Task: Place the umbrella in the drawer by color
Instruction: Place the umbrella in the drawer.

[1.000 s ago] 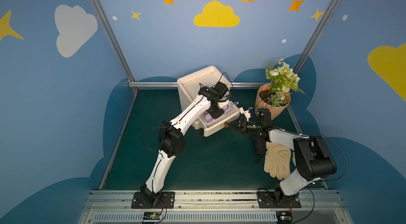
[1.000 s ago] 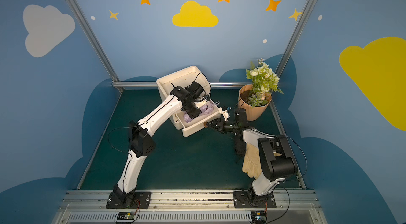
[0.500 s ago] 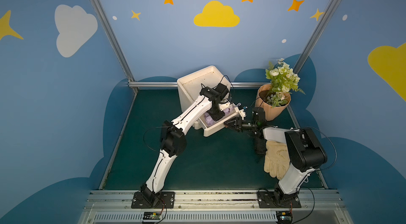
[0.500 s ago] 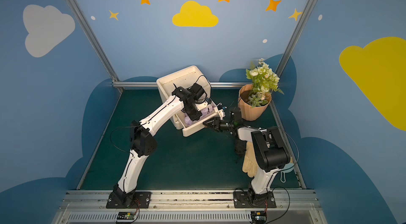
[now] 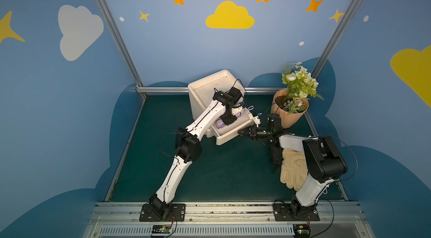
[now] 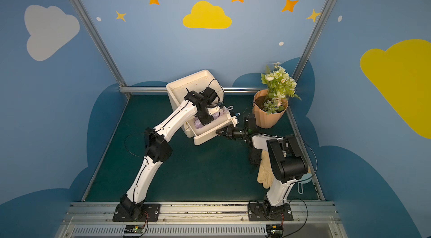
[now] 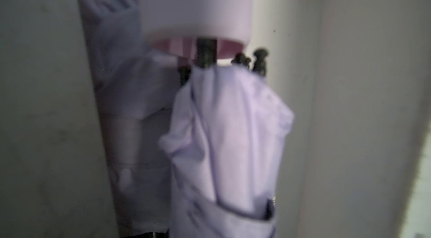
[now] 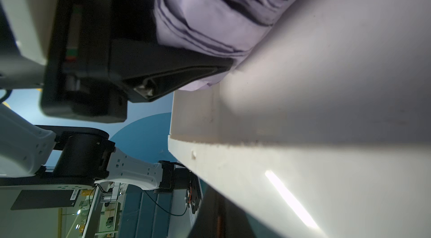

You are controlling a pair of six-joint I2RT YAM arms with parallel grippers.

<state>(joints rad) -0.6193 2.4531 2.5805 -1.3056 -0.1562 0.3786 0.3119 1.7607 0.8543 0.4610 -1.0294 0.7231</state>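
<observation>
Right gripper [image 5: 241, 132] had closed in on drawer [image 5: 229, 138] front vs 1 s earlier, jaws pressed together. Left gripper [image 5: 228, 120] sat inside drawer, pinching purple umbrella [image 5: 219, 123]. Risk we saw: shutting drawer w/ left gripper inside would jam it or snag fabric. Umbrella lay flat, long axis parallel to drawer front, strap end toward flower pot [image 5: 289, 117].

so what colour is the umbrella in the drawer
Pale lilac; the umbrella shows best in the left wrist view.
</observation>
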